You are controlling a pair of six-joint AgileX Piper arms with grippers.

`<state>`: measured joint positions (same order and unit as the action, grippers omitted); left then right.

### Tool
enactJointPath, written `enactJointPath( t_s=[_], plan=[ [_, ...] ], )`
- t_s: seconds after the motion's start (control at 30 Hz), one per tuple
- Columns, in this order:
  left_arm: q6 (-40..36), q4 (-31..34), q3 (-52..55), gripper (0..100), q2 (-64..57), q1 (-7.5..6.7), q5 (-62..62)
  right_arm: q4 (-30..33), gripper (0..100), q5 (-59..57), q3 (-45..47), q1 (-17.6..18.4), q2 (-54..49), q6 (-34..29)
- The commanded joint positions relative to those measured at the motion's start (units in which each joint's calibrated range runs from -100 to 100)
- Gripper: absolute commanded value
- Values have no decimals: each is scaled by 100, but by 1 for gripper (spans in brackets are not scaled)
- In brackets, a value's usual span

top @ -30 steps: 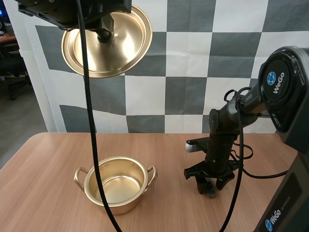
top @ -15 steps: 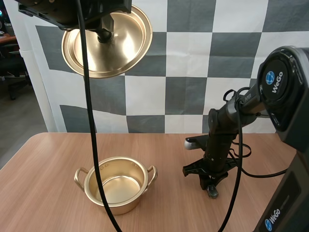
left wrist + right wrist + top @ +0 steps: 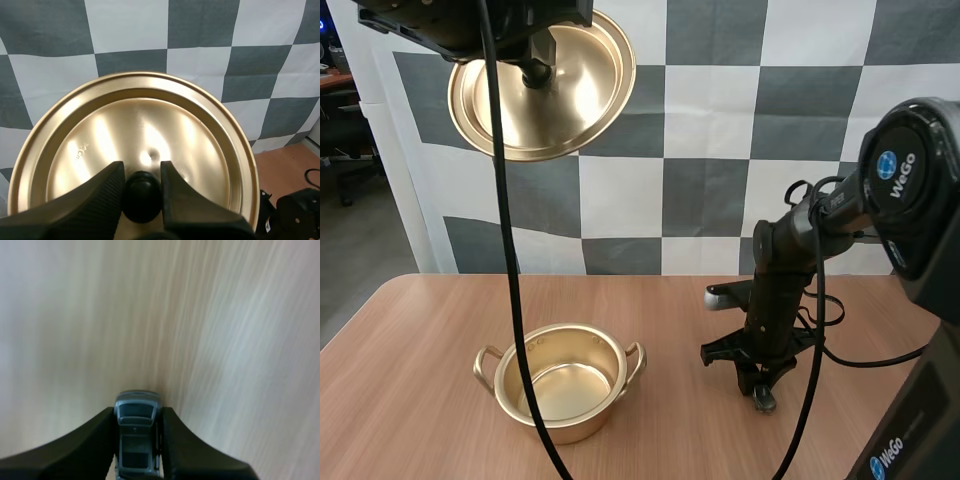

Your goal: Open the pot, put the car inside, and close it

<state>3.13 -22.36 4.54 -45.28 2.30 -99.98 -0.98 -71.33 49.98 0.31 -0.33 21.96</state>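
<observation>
Right tool [image 3: 136,412] pinches the car [image 3: 136,435]; a slip could drop it short of the pot [image 3: 560,385]; left tool [image 3: 141,170] clamps the lid [image 3: 190,140].

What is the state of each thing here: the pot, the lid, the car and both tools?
pot: upright on the table, open, empty.
lid: off the pot, held high by its knob, tilted.
car: pinched in the right tool, low by the table.
left tool: shut on the lid's knob.
right tool: shut on the car.
</observation>
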Motion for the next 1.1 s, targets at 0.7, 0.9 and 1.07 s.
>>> enactJointPath(
  t_s=[0.7,0.9,1.07],
  plan=[
    [-1,79,1,0,-2,-2,-2,-2619,0,-2867,-1336,-2,-2036,1122],
    [-1,80,1,0,-41,-2,-2,-2455,0,-2867,-2011,-2,-2409,1181],
    [153,149,1,0,-207,-2,-2,-2785,0,-2867,-2234,-2,-2674,1121]
  ],
)
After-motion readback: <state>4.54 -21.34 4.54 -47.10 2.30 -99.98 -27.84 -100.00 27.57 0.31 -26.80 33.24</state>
